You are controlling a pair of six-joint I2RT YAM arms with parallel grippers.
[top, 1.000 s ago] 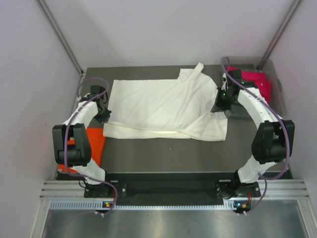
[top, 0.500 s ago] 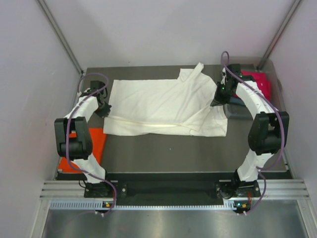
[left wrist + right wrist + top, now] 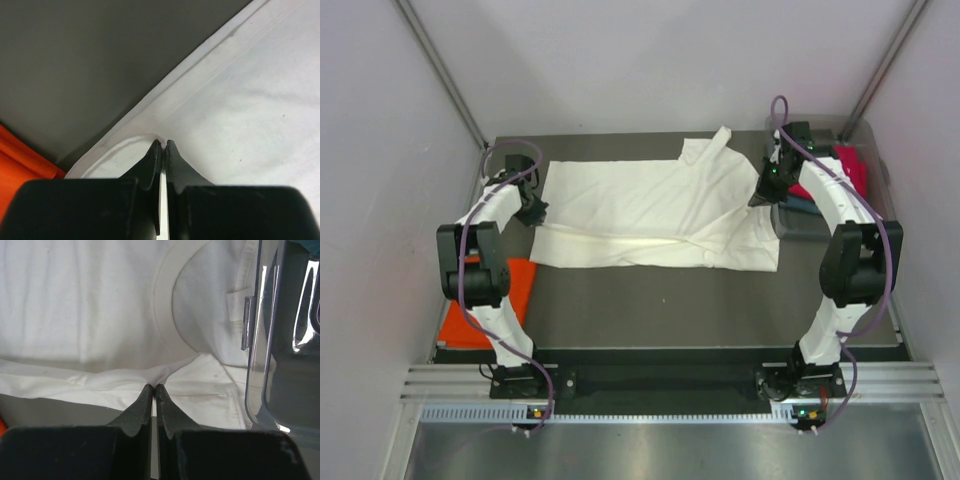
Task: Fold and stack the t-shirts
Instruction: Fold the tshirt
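Note:
The large cream-white t-shirt (image 3: 640, 210) lies spread across the middle of the table, its near edge being folded toward the back. My left gripper (image 3: 533, 213) is shut on the shirt's left hem edge (image 3: 161, 141). My right gripper (image 3: 761, 198) is shut on a pinch of the shirt's cloth (image 3: 165, 374) near the collar (image 3: 162, 305). The orange t-shirt (image 3: 516, 285) lies folded at the table's front left and shows in the left wrist view (image 3: 15, 165). A magenta-pink shirt (image 3: 848, 170) and a grey-blue one (image 3: 805, 205) lie in the bin at the right.
A clear plastic bin (image 3: 880, 190) stands at the back right; its wall (image 3: 270, 340) is close to my right gripper. White walls surround the table at left, back and right.
Both grippers have moved toward the back, carrying the shirt's near edge with them, so the fold over the shirt has grown and the shirt's visible depth has shrunk.

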